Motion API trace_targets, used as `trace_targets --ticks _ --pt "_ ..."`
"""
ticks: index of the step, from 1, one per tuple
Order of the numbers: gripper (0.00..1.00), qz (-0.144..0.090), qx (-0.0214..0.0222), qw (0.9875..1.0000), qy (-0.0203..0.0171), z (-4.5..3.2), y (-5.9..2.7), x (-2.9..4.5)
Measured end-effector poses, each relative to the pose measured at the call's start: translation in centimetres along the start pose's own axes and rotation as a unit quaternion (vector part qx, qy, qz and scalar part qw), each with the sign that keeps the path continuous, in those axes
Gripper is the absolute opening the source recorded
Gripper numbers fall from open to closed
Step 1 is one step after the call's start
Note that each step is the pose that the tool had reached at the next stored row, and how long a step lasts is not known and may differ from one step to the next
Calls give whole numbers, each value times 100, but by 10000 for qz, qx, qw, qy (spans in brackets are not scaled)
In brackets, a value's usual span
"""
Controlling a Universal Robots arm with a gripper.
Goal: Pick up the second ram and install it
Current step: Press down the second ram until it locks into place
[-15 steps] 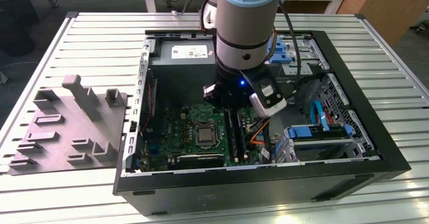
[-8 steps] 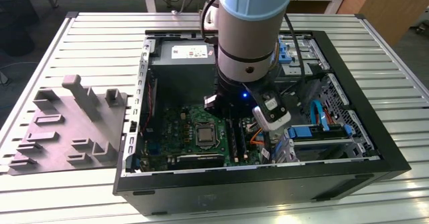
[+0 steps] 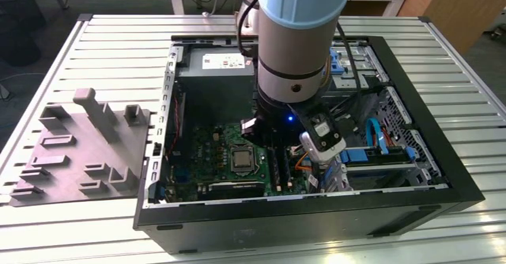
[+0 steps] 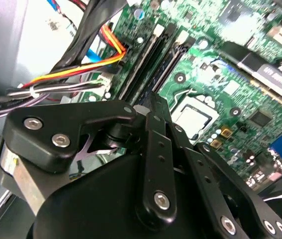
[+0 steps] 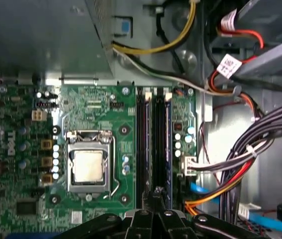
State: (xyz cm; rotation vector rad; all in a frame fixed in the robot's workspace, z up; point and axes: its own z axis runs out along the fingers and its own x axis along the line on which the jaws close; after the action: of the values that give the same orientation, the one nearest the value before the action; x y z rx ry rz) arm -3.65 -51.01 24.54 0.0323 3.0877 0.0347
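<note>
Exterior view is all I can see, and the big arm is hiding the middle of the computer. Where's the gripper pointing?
Observer: In the first wrist view the gripper hangs over one end of two long black slot rails on the green board.
Operator: What's beside those rails?
Observer: On one side sits the silver processor socket. On the other is a small white connector.
Operator: Are wires in the way?
Observer: In the second wrist view, orange, red and yellow wires plug in beside the rails, not across them.
</note>
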Motion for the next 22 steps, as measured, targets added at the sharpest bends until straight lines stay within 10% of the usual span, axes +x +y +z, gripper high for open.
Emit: trace_targets --ticks 3,22 --pt "11 -3 66 10000 2 0 -17 1" --pt "11 -3 66 10000 2 70 -143 -3"
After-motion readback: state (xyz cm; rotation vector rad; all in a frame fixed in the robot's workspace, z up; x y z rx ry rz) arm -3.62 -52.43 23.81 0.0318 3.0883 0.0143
